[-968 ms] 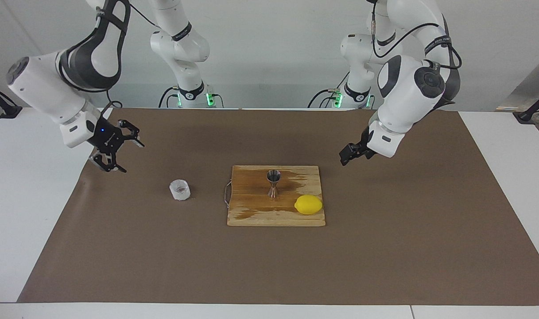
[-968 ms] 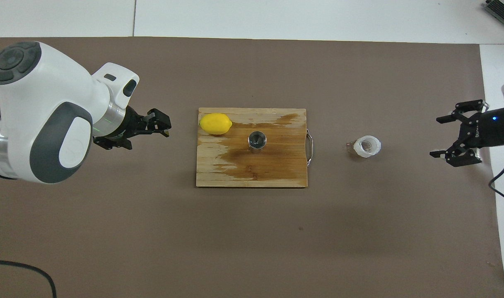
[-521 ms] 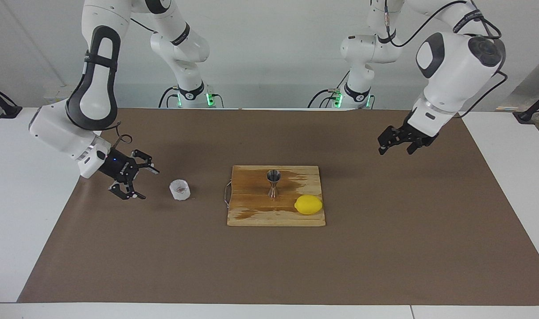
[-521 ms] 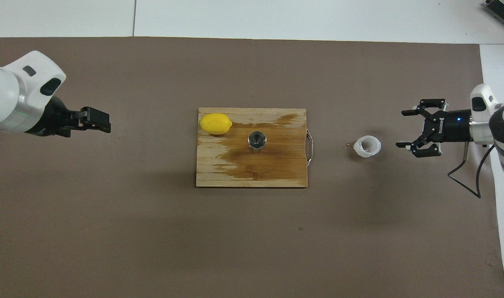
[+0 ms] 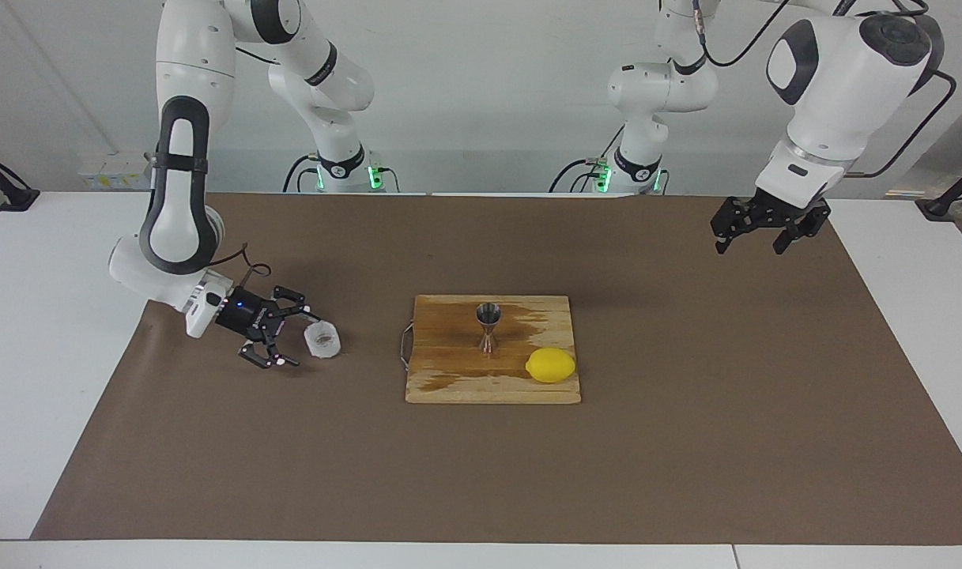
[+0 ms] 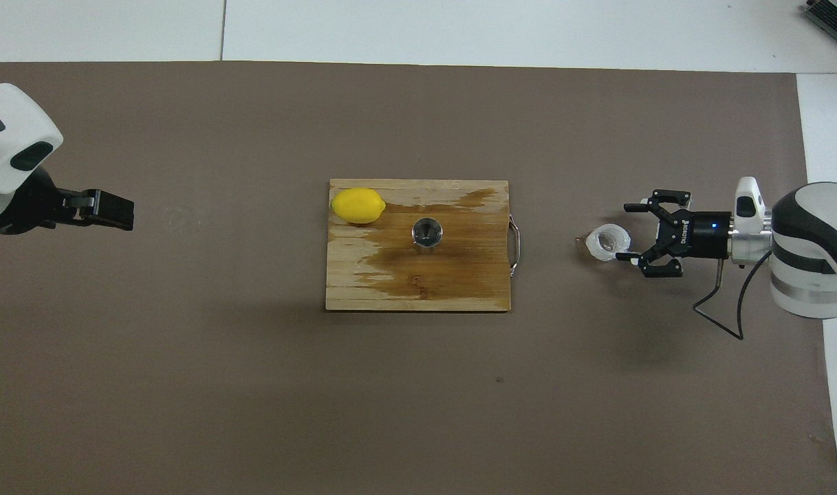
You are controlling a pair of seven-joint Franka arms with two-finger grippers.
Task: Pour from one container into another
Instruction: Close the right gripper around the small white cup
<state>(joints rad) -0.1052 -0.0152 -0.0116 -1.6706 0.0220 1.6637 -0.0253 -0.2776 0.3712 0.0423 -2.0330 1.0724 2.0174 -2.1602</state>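
The crinkled cup (image 5: pixel 322 339) now sits at my wide-open right gripper (image 5: pixel 288 335), which has descended beside it, ready for grasping.

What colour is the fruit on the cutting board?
Bright yellow, a lemon; clearest in the facing view.

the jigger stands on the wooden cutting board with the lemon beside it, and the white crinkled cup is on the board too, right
Not quite. The white crinkled cup stands off the wooden cutting board, on the brown mat toward the right arm's end; the facing view shows it. The jigger and lemon are on the board.
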